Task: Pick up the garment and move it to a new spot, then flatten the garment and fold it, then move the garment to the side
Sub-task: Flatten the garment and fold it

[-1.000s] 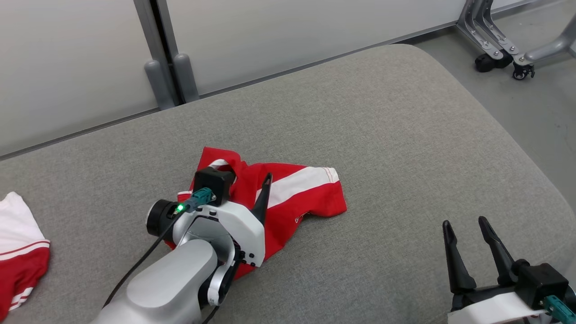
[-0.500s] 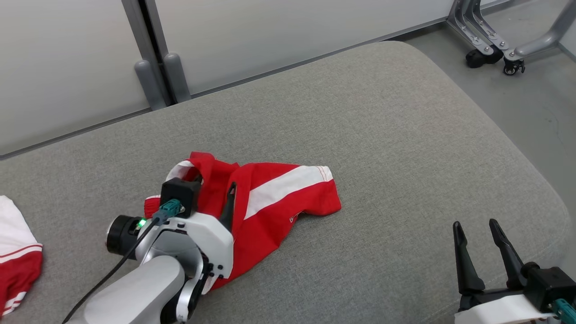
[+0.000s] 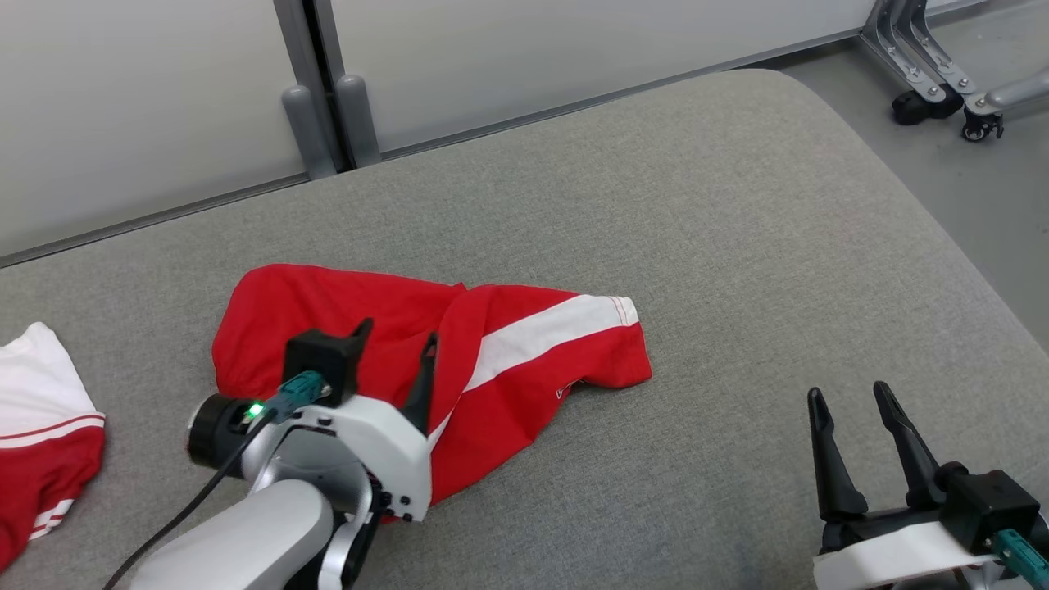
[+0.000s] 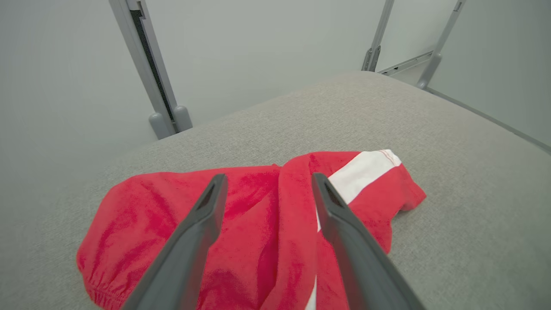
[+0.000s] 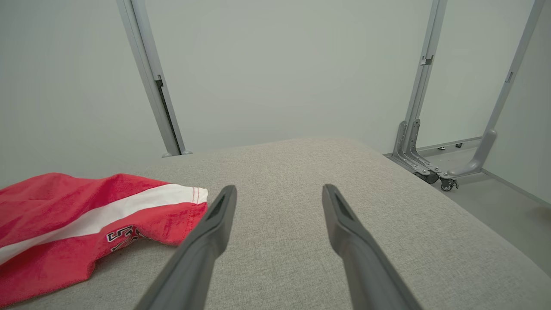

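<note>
The pad (image 3: 737, 246) lies open across its far and right parts, from the garment (image 3: 524, 360) out to the rounded right edge. The garment spreads low over the near-left middle, and the left gripper (image 3: 398, 330) with its forearm stands over it, jaws apart. The right gripper (image 3: 847, 390), jaws apart, occupies the near right corner over bare pad. A second cloth (image 3: 41, 426) lies at the left edge, with a bare strip between it and the garment. The wall (image 3: 574, 57) and a post (image 3: 320, 123) close the far side. A wheeled frame (image 3: 942, 90) stands far right, off the pad.
</note>
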`<state>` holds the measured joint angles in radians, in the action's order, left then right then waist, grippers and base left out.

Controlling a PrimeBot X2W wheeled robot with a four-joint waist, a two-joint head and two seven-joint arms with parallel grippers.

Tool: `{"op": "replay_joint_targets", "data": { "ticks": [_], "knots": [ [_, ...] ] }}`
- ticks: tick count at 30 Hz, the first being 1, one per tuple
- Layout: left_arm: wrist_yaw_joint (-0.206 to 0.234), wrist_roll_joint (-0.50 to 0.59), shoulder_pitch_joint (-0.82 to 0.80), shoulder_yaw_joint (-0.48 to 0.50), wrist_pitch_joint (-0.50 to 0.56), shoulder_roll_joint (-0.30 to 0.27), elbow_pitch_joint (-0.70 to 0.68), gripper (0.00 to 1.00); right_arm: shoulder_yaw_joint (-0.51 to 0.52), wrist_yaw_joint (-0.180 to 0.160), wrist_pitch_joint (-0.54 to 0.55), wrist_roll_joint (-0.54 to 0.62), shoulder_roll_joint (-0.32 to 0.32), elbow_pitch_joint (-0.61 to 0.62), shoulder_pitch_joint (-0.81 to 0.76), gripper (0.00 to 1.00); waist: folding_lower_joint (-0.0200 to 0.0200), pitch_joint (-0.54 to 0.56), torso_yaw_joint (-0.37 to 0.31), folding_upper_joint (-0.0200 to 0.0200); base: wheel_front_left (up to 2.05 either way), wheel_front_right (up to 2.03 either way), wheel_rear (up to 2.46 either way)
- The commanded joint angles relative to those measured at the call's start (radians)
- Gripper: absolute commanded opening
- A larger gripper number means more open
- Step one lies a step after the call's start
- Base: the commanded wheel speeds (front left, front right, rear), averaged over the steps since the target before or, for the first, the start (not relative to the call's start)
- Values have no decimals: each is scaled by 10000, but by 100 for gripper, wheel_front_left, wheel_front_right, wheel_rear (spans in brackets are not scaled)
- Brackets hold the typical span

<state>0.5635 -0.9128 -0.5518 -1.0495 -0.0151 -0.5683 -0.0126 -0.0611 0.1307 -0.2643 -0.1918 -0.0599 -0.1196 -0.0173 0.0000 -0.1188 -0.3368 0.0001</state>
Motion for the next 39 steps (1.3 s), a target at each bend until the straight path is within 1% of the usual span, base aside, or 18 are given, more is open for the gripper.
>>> {"op": "replay_joint_targets", "data": {
  "ticks": [1, 4, 5, 8, 11, 14, 19, 20, 21, 22, 23, 28, 31, 34, 39],
  "knots": [
    [-200, 105, -439, -167, 205, 392, 229, 100, -43, 2, -1, -55, -22, 3, 240, 100, 0, -215, -92, -1, 0, 0, 0],
    [-566, 186, -988, -480, 551, 968, 1013, 100, -194, 2, -1, -94, -13, -15, 441, 100, 0, -473, -299, -1, 0, 0, 0],
    [-566, 186, -988, -480, 551, 968, 1013, 100, -194, 2, -1, -94, -13, -15, 441, 100, 0, -473, -299, -1, 0, 0, 0],
    [-972, 255, -1448, -791, 817, 1569, 2011, 100, -197, 2, -1, -124, 5, -54, 552, 100, 0, -678, -545, -1, 0, 0, 0],
    [-1291, 342, -1781, -1067, 1019, 1899, 3008, 100, -188, 2, -1, -170, 37, -80, 559, 100, 0, -798, -742, -1, 0, 0, 0],
    [-1475, 372, -1918, -1183, 1044, 2100, 3736, 100, -118, 2, -1, -198, 56, -91, 469, 100, 0, -830, -862, -1, 0, 0, 0],
    [-1677, 487, -1966, -1425, 1157, 2107, 4731, 100, -55, 2, -1, -204, 71, -66, 406, 100, 0, -864, -914, -1, 0, 0, 0],
    [-1728, 477, -1971, -1453, 1179, 2143, 4867, 85, -50, 2, -1, -211, 72, -66, 434, 100, 0, -871, -914, -1, 0, 0, 0],
    [-1773, 461, -1971, -1457, 1149, 2180, 4986, 50, -41, 2, -1, -217, 71, -68, 478, 100, 0, -874, -909, -1, 0, 0, 0],
    [-1808, 468, -1984, -1469, 1106, 2205, 5103, 26, -37, 2, -1, -225, 73, -65, 521, 100, 0, -875, -900, -1, 0, 0, 0],
    [-1874, 441, -1996, -1460, 1062, 2241, 5186, 0, -34, 2, -1, -229, 73, -57, 545, 100, 0, -875, -886, -1, 0, 0, 0],
    [-2259, 123, -1853, -1242, 757, 2405, 5113, 0, 20, 2, -1, -236, 75, -21, 499, 100, 0, -797, -752, -1, 0, 0, 0],
    [-2636, -276, -1521, -981, 507, 2403, 4456, 0, 52, 2, -1, -170, 75, -33, 365, 100, 0, -679, -691, -1, 0, 0, 0],
    [-3159, -727, -1044, -916, 531, 2062, 3343, 0, 115, 2, -1, -99, 73, -31, 267, 100, 0, -547, -621, -1, 0, 0, 0],
    [-4002, -1320, -226, -1216, 900, 1162, 1183, 0, 258, 2, -1, -37, 43, -32, 77, 100, 0, -399, -439, -1, 0, 0, 0]
  ]
}}
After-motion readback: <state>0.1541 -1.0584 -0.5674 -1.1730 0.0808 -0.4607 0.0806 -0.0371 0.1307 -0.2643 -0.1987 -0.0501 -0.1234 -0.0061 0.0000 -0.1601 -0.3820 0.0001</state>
